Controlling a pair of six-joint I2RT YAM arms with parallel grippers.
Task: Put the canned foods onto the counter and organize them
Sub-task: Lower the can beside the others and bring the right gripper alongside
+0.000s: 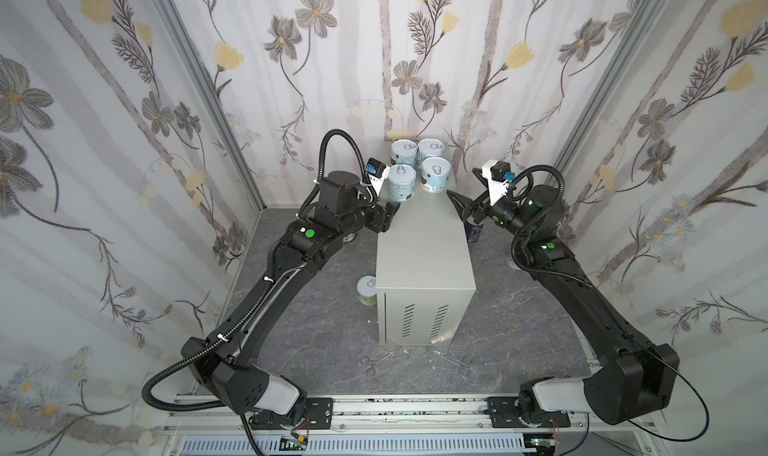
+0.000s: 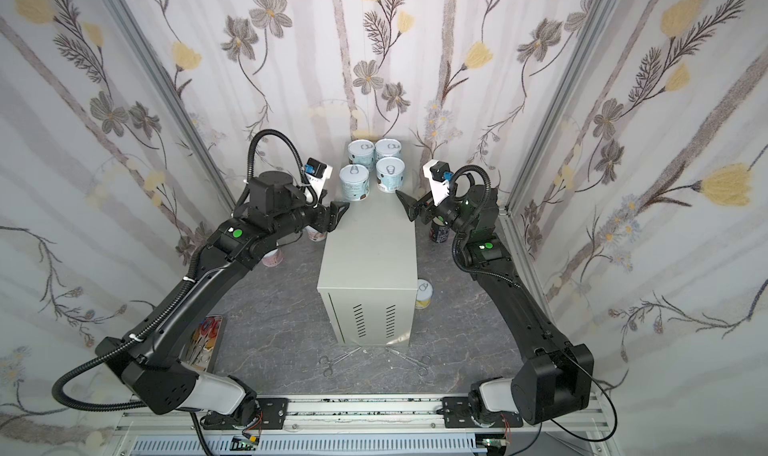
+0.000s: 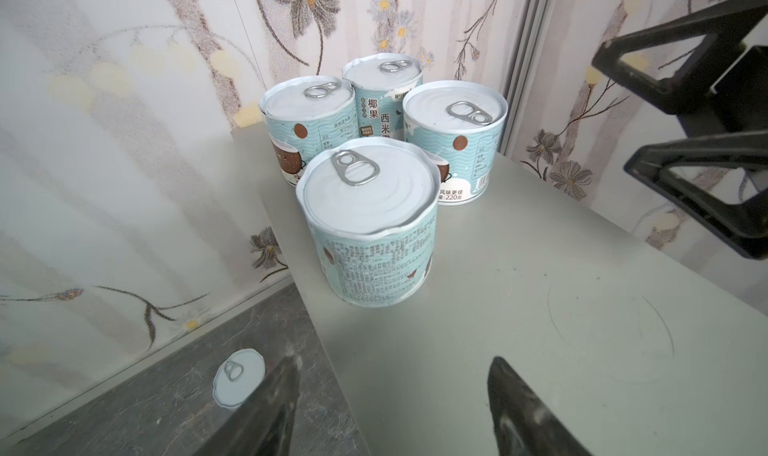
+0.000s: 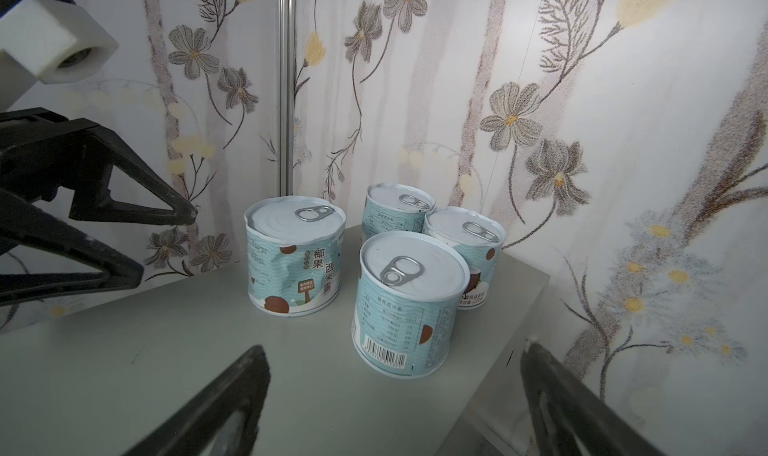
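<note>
Four short teal-labelled cans with silver pull-tab lids stand grouped at the far end of the light-grey metal box's tabletop.
My left jaws and right jaws gape empty beside them; other cans sit on the dark marbled floor.

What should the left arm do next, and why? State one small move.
Probably move the empty left gripper toward the front-left can on the counter to nudge it into line. Four teal cans already stand on top, both grippers hold nothing, and the front-left can sits slightly out of line.

Grey counter bearing four teal cans (apparently upright)
</note>
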